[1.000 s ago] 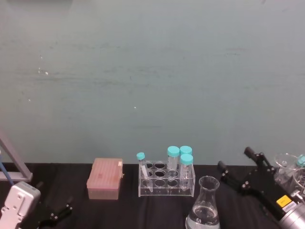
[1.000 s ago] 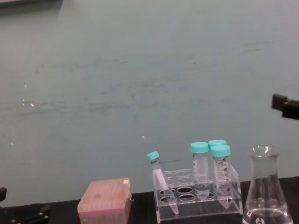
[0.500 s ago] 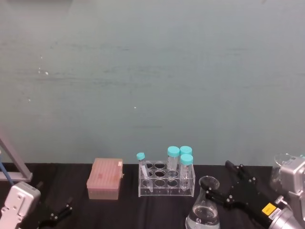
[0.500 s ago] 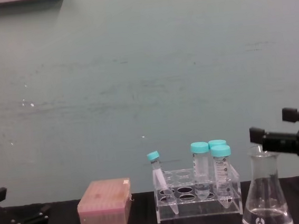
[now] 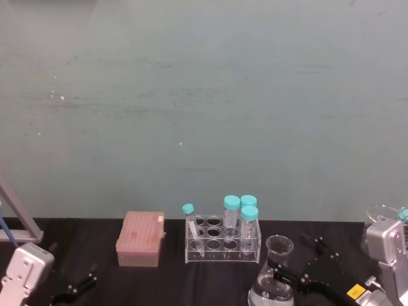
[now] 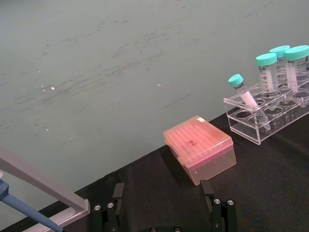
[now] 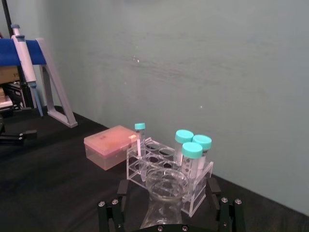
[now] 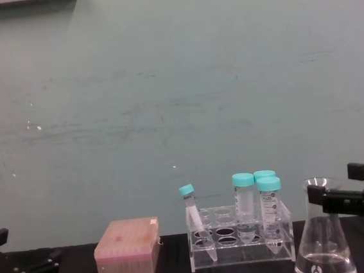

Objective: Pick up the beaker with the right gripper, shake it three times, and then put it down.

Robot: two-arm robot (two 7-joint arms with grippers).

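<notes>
The beaker [image 8: 323,252], a conical flask with what looks like a little clear liquid, stands toward the desk's near right corner, just beside the tube rack [image 8: 240,237]. The right gripper [image 8: 334,186] straddles its neck with jaws spread wide, apparently clear of the glass. Closing off-centre on that smooth, tapering neck could tip it against the rack, and a weak grip may let it slip when shaken. The left gripper [image 6: 161,193] rests spread apart at the near left corner.

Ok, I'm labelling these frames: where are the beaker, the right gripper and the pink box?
beaker [image 8: 324,255], chest view, lower glass body.
right gripper [image 7: 167,185], right wrist view, midway between fingertips.
pink box [image 8: 127,265], chest view, front side.
</notes>
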